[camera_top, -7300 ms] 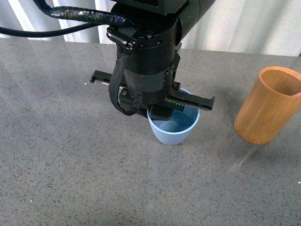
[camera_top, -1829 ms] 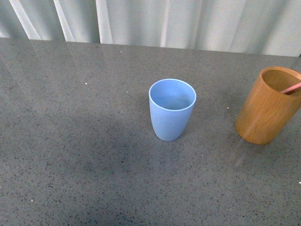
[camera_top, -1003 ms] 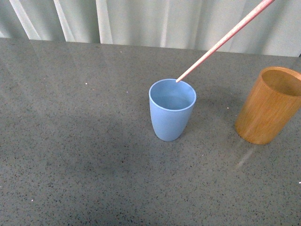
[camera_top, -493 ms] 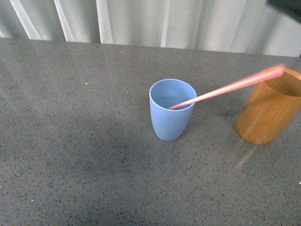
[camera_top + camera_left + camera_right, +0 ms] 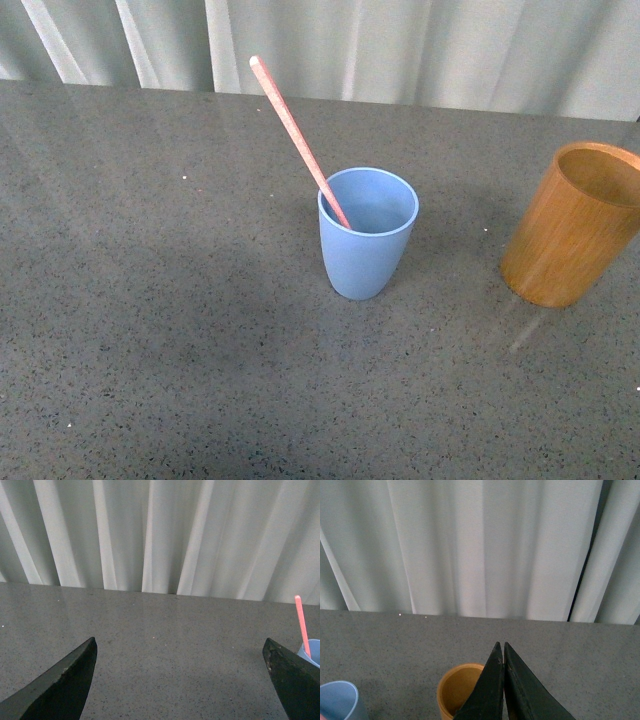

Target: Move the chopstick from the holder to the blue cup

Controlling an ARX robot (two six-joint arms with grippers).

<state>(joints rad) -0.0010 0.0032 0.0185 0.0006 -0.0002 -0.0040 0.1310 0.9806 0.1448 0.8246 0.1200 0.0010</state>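
A pinkish-red chopstick stands in the blue cup at the middle of the table, leaning up and to the left over the rim. The wooden holder stands at the right edge, and its visible inside looks bare. Neither arm shows in the front view. In the left wrist view my left gripper is open over bare table, with the chopstick and the cup's rim at the frame's edge. My right gripper is shut with nothing in it, above the holder; the blue cup is beside it.
A grey speckled table spreads around both cups. White curtains hang along its far edge.
The chopstick, half a second ago lying low across the cup's rim toward the holder, now stands free in the cup leaning left. The dark arm tip at the top right has left the front view.
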